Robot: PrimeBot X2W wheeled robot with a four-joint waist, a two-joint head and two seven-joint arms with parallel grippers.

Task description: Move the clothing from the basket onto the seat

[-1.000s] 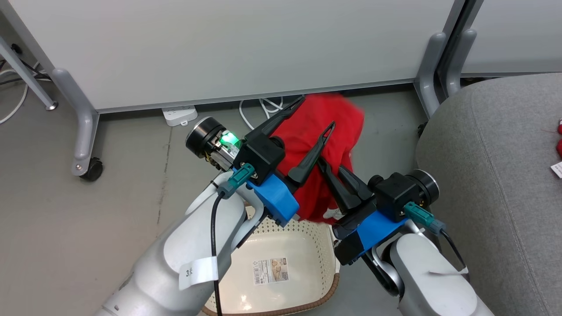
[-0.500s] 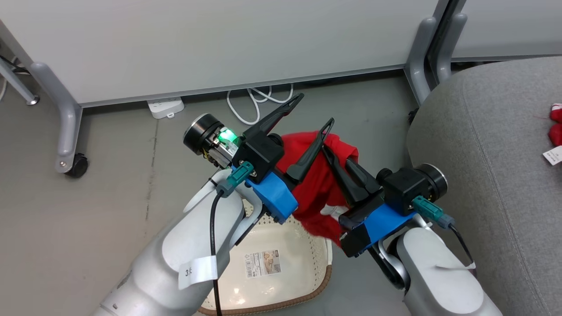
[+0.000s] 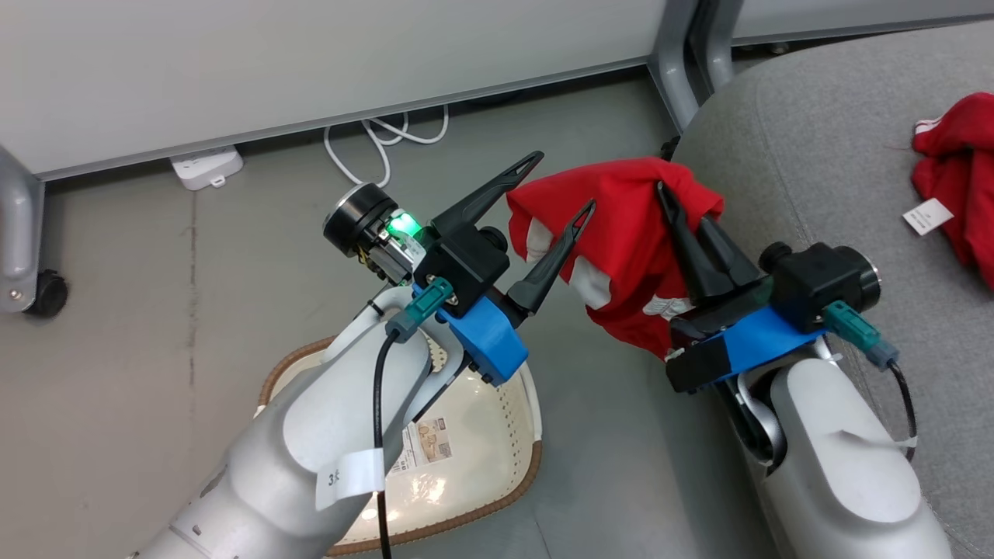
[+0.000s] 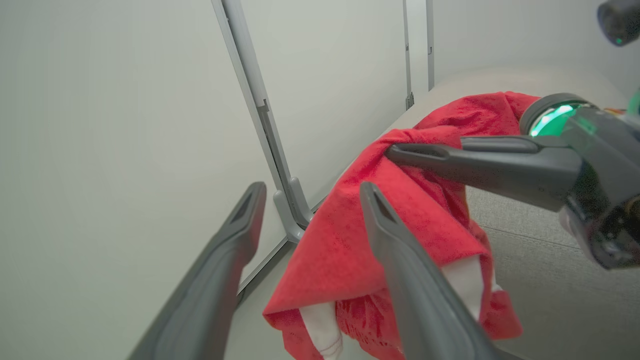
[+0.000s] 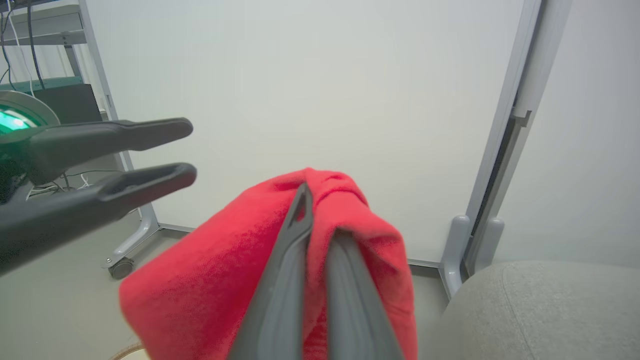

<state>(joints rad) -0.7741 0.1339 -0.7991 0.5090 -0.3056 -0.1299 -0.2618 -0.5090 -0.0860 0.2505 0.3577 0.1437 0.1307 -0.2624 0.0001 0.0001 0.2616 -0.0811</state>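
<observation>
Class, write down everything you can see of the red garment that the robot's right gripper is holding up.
The red garment is soft, fuzzy fabric, bright red with white patches along its lower folds. It hangs bunched in the air, pinched near its top by the shut right gripper, beside the corner of the grey seat and above the floor. The open left gripper stands close by; contact cannot be told.

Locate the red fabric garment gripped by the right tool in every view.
Head view: soft red fabric garment, just right of centre.
Left wrist view: garment, centre to lower right.
Right wrist view: garment, lower centre.
Shared landmark: large grey upholstered sofa seat, on the right in each view.
</observation>
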